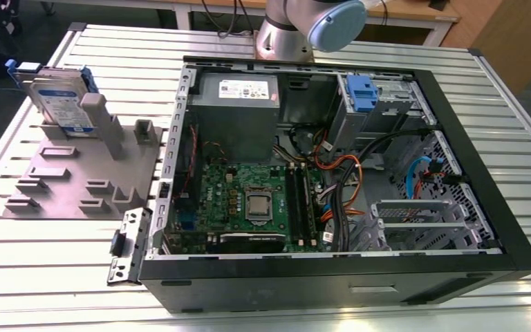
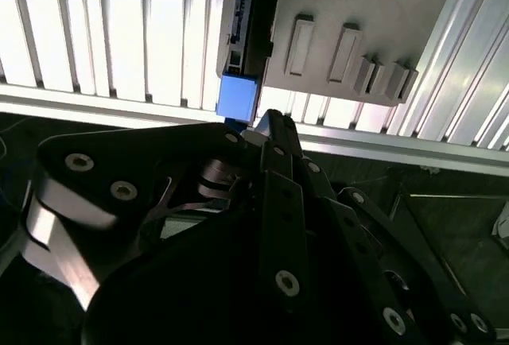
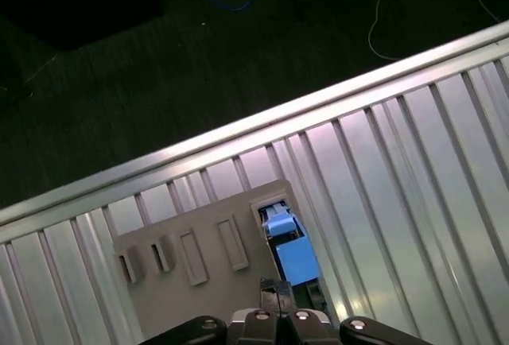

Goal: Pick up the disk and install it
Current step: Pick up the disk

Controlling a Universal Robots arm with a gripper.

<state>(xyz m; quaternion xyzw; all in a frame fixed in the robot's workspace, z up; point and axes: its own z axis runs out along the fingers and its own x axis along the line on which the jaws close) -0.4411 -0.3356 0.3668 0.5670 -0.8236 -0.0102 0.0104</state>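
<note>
Table (image 1: 35, 270): ribbed silver metal slats, raised rail along edge. Grey holder plate (image 1: 63, 181) lies flat on it at exterior view's left, near table edge, with raised blocks and slots on top. Open black computer case (image 1: 339, 280) lies on its side just beside plate, toward exterior view's right.

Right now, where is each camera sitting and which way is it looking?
Exterior view: high off the arm, looking down on the computer case, holder and disk; arm shows.
First wrist view: on the arm, looking down on disk and holder; gripper shows.
Second wrist view: likewise, past the gripper.
All share the disk and holder.
</note>
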